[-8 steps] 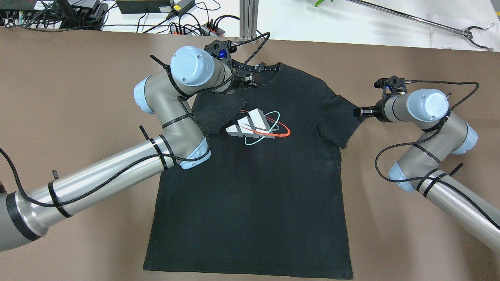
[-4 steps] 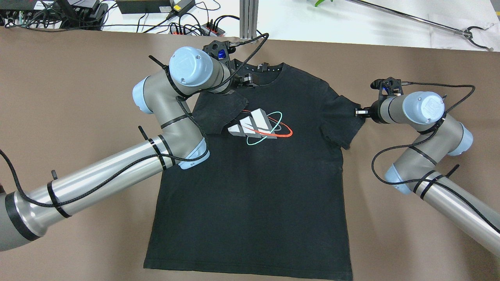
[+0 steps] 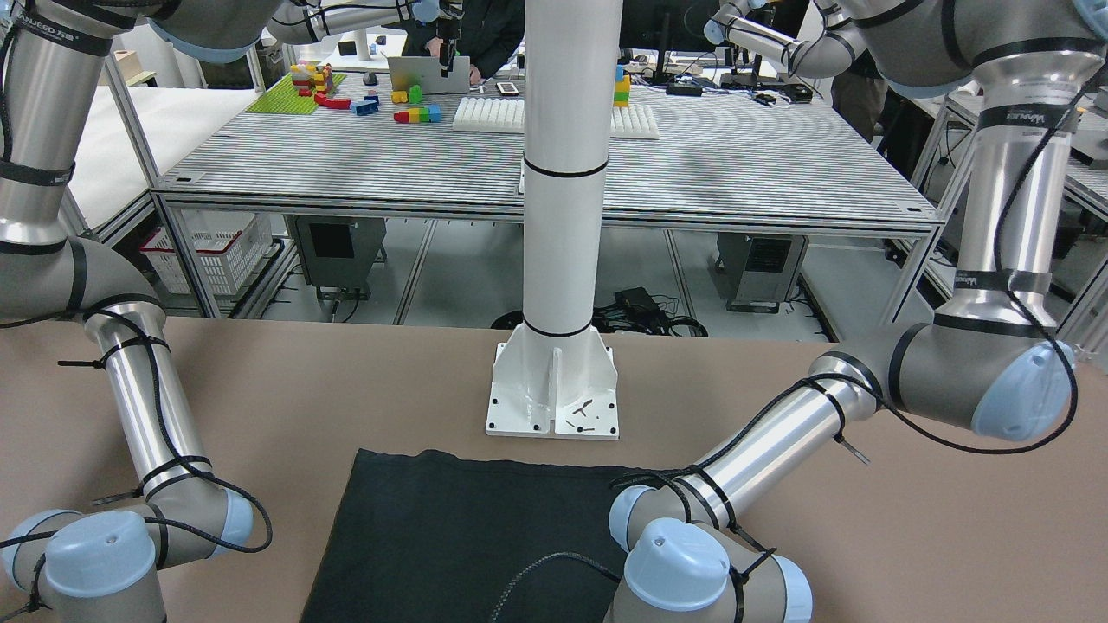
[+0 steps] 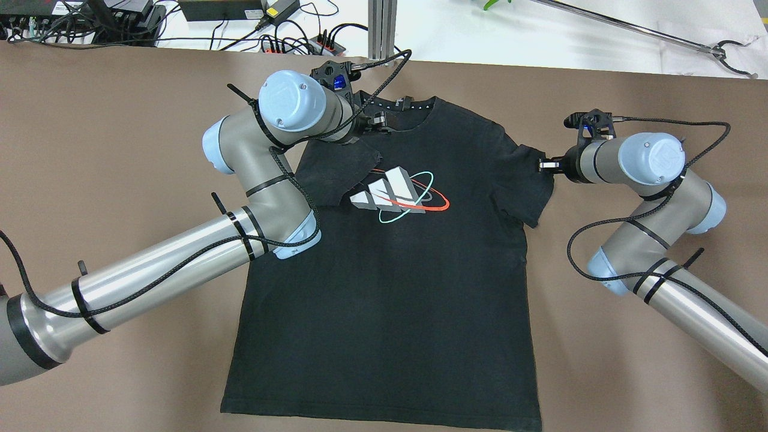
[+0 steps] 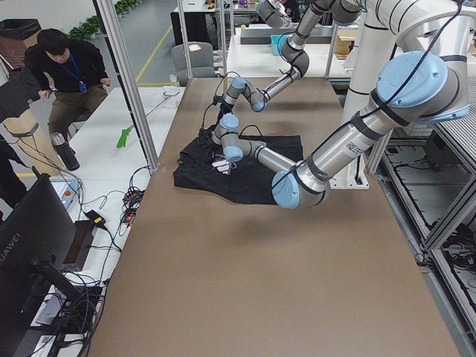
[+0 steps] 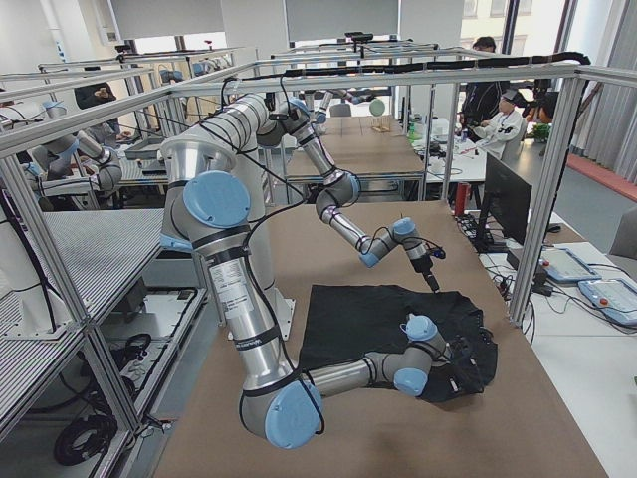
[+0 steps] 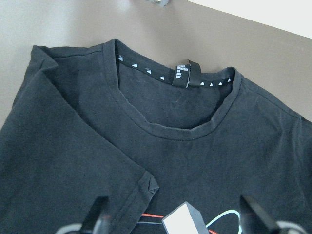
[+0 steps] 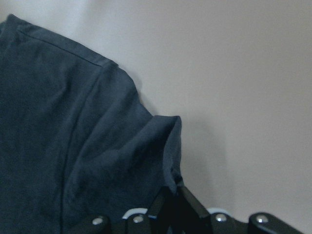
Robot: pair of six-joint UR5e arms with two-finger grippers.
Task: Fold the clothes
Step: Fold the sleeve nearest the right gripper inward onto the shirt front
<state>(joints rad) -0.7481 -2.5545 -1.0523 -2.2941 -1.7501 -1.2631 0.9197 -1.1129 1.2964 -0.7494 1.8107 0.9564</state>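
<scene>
The left gripper's (image 7: pixel 173 209) jaws stand apart with nothing between them, held above the black T-shirt (image 4: pixel 390 300) just on the collar (image 7: pixel 170 129) side of the printed logo (image 4: pixel 396 193). The right gripper's (image 4: pixel 542 165) jaws are together, pinched on the outer hem of the outstretched sleeve (image 4: pixel 528 186), well out to the robot's right of the logo. The cloth there is pulled up into a small ridge that runs into the fingertips.

The T-shirt lies face up on the brown table (image 4: pixel 120 150), logo uppermost and body spread flat. The other sleeve (image 4: pixel 336 174) is folded inward so that its hem touches the logo's corner on the robot's left. The left arm (image 4: pixel 264 204) crosses over that side of the shirt, and its elbow and wrist hide the shoulder beside the logo from overhead. A neck label (image 7: pixel 181 75) sits inside the collar, beyond the logo.

Farther past the collar, off the brown surface, are a power strip (image 4: pixel 327 42) with cables, an aluminium post (image 4: pixel 382 27) and a long metal grabber rod (image 4: pixel 630 27). On the opposite side of the logo, past the hem, stands the white pillar (image 3: pixel 554 389), near the shirt's edge but apart from it.
</scene>
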